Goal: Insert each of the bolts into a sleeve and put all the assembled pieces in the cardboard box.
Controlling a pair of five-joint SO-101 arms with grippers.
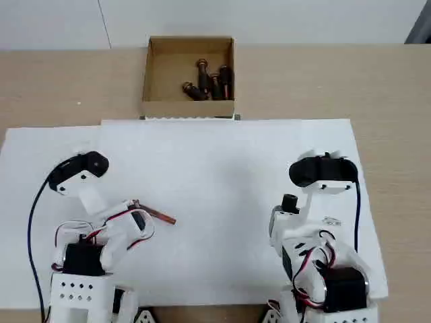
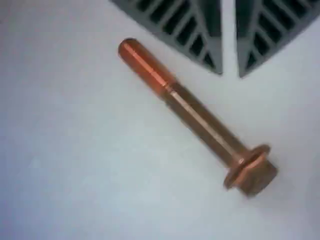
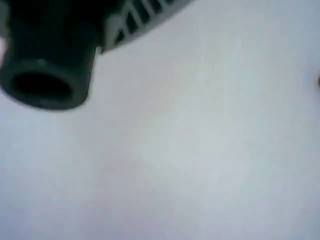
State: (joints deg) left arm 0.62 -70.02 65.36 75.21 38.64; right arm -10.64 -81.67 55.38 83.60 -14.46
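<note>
White paper (image 1: 222, 175) covers most of the wooden table (image 1: 60, 81), and the cardboard box (image 1: 146, 74) sits at its far edge. Several assembled pieces (image 1: 210, 82) lie together in the box's right half.

On the paper near the left arm lies a copper-coloured bolt (image 2: 200, 125). Its plain tip is near the left gripper (image 2: 230, 72) and its flanged hex head points away. The two ribbed fingers (image 2: 200, 30) stand slightly spread, with a narrow strip of paper showing between them. The bolt lies just beside their tips, not between them.

At the lower right of the high view, the right gripper (image 1: 288, 208) pinches a black sleeve (image 3: 47, 75). A ribbed finger (image 3: 135, 20) presses against the sleeve's side. The sleeve hangs above the paper with its hollow end open toward the wrist camera, well apart from the bolt.
</note>
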